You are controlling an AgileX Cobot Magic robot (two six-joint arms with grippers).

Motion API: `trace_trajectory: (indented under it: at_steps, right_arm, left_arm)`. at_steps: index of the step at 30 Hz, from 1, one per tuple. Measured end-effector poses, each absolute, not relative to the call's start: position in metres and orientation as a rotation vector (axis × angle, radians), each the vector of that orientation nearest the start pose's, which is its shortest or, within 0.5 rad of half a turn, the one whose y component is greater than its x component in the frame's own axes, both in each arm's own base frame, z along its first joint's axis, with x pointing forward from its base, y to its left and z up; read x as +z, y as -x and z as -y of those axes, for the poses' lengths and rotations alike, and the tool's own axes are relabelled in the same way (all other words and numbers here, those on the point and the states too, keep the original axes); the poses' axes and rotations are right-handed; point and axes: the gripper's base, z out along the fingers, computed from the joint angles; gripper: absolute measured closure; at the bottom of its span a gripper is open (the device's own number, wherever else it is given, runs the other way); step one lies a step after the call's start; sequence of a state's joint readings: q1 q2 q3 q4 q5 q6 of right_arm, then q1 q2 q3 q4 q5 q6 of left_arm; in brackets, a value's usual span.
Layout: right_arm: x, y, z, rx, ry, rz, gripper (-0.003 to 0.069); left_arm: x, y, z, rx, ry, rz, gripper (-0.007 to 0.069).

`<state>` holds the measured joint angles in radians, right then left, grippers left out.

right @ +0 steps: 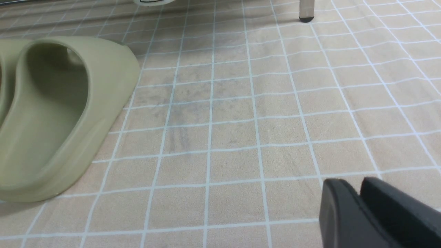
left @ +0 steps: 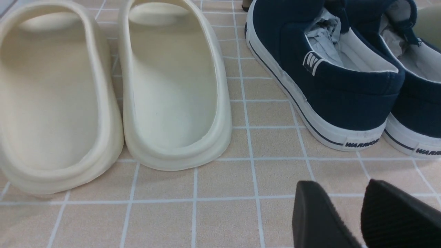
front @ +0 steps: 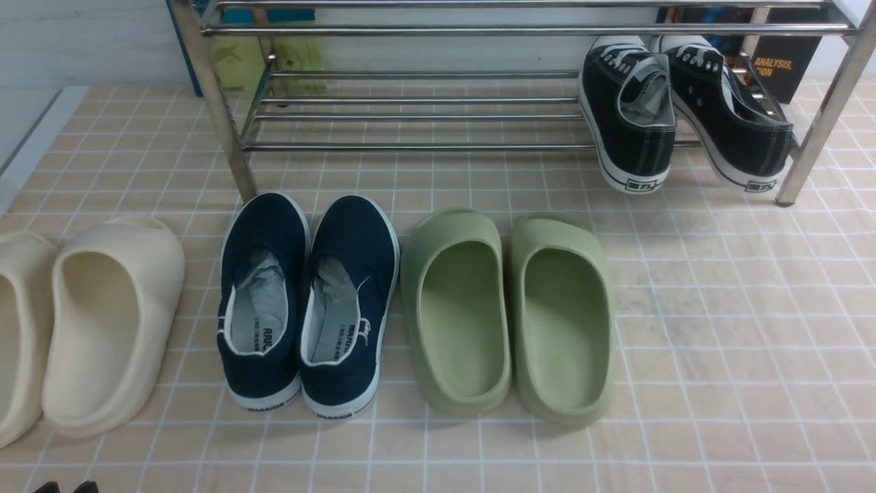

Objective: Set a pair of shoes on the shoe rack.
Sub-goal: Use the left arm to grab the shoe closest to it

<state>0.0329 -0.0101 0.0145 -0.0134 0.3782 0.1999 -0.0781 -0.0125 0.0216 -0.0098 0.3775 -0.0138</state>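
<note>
Three pairs lie before the shoe rack's [front: 410,146] front edge: cream clogs [front: 154,274], navy slip-ons [front: 270,380], green clogs [front: 452,233] (target uncertain), probably light, pliable, best pinched at the heel rims. Left gripper [left: 345,187] parted, right gripper [right: 353,182] barely parted, both empty.

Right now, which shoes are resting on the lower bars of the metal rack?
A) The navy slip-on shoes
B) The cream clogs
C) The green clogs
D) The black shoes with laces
D: the black shoes with laces sit on the lower bars at the right end of the rack, while the green clogs, cream clogs and navy slip-on shoes stand on the floor in front.
</note>
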Motion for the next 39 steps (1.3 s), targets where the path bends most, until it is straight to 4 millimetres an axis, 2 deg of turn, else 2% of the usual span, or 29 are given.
trace_trajectory:
  at_steps: [4, 8, 15, 21, 25, 31, 36, 39]
  right_arm:
    - [0.175, -0.052, -0.001, 0.148, -0.148, -1.863, 0.0555]
    - [0.175, -0.052, -0.001, 0.148, -0.148, -1.863, 0.0550]
    - [0.175, -0.052, -0.001, 0.148, -0.148, -1.863, 0.0543]
    - [0.175, -0.052, -0.001, 0.147, -0.147, -1.863, 0.0534]
    - [0.175, -0.052, -0.001, 0.147, -0.147, -1.863, 0.0529]
    - [0.175, -0.052, -0.001, 0.148, -0.148, -1.863, 0.0521]
    - [0.175, -0.052, -0.001, 0.148, -0.148, -1.863, 0.0515]
    - [0.175, -0.052, -0.001, 0.148, -0.148, -1.863, 0.0515]
  left_arm:
    - [0.174, -0.053, 0.004, -0.064, -0.059, -1.847, 0.0384]
    - [0.184, -0.056, 0.004, -0.054, -0.066, -1.721, 0.0384]
    - [0.217, -0.054, 0.005, -0.037, -0.086, -1.355, 0.0384]
    - [0.245, -0.043, 0.006, -0.053, -0.081, -1.016, 0.0384]
    - [0.255, -0.036, 0.006, -0.096, -0.058, -0.883, 0.0384]
    - [0.272, -0.023, 0.004, -0.307, 0.024, -0.689, 0.0389]
    - [0.317, -0.007, 0.003, -0.312, 0.027, -0.634, 0.0433]
    - [0.341, 0.000, 0.002, -0.242, 0.013, -0.687, 0.0475]
